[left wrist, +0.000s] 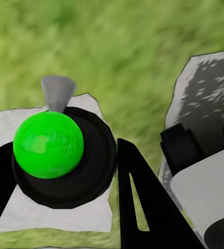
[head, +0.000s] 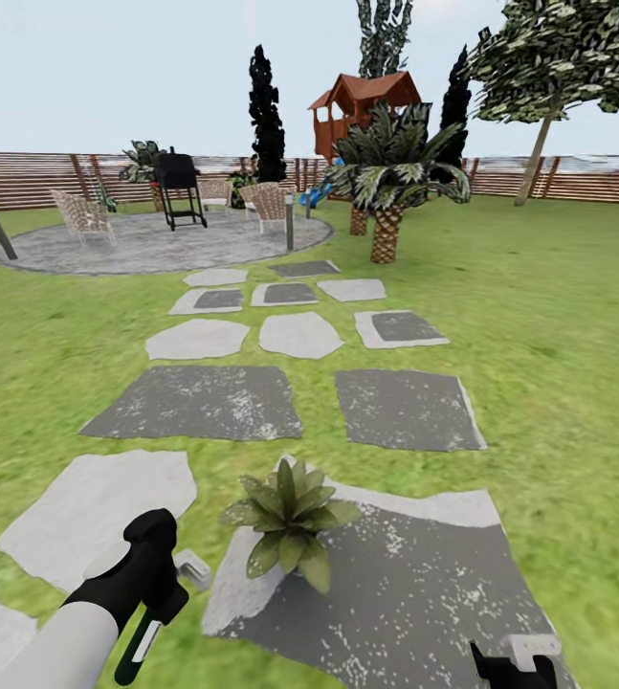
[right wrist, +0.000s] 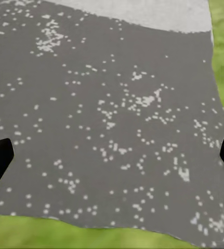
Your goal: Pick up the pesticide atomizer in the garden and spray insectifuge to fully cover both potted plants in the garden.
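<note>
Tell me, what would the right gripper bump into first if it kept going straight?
Probably the dark speckled stone: the right gripper points straight at it, fingers apart, nothing between. How far off it lies is unclear.

A home garden. Lawn (head: 558, 316) with stepping stones (head: 199, 402) leads to a round patio (head: 146, 244) with grill (head: 179, 187) and chairs (head: 81, 215). A slatted fence (head: 32, 177) and playhouse (head: 362, 105) stand behind.

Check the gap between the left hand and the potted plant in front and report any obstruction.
Nothing visible stands between them. The left hand, gripping the atomizer, sits beside the potted plant, with bare stepping stone and a strip of grass between.
</note>
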### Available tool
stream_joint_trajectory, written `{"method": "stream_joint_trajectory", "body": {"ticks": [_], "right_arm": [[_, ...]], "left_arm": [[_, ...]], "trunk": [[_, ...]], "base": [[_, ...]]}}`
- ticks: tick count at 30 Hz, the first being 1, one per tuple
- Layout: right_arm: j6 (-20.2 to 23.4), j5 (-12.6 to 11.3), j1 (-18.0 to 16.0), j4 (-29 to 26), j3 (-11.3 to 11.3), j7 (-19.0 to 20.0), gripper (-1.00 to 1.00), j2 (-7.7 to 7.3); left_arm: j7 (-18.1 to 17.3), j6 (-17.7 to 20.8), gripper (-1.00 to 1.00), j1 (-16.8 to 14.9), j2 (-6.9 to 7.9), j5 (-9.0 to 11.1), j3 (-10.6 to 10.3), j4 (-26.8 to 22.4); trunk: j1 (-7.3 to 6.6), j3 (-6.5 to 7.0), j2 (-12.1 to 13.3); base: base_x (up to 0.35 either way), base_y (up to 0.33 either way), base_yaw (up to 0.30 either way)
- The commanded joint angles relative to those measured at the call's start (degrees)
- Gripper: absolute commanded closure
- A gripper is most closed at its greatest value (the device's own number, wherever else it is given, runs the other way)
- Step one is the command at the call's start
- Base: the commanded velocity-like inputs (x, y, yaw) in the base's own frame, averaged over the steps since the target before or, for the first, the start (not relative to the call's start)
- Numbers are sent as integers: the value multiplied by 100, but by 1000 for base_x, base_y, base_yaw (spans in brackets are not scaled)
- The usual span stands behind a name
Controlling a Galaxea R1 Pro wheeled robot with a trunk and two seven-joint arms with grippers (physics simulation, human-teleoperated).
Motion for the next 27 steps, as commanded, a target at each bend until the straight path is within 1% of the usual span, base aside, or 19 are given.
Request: {"method": "stream_joint_trajectory", "body": {"ticks": [1, 13, 24, 27], "right_arm": [[-22, 20, -5, 4, -49, 46, -100, 0], [-23, 28, -5, 4, -41, 51, -100, 3], [-23, 28, -5, 4, -41, 51, -100, 11], [-23, 28, -5, 4, -41, 51, -100, 5]], "left_arm": [[-58, 34, 100, -3, 4, -50, -20, -9], [-58, 34, 100, -3, 4, -50, -20, -9], [-58, 34, 100, -3, 4, -50, -25, -9], [-58, 34, 100, -3, 4, -50, -28, -9]], "trunk": [[0, -5, -2], [0, -5, -2], [0, -5, -2], [0, -5, -2]], "base": [[82, -262, 3], [9, -262, 11], [12, -258, 253], [101, -167, 95]]}}
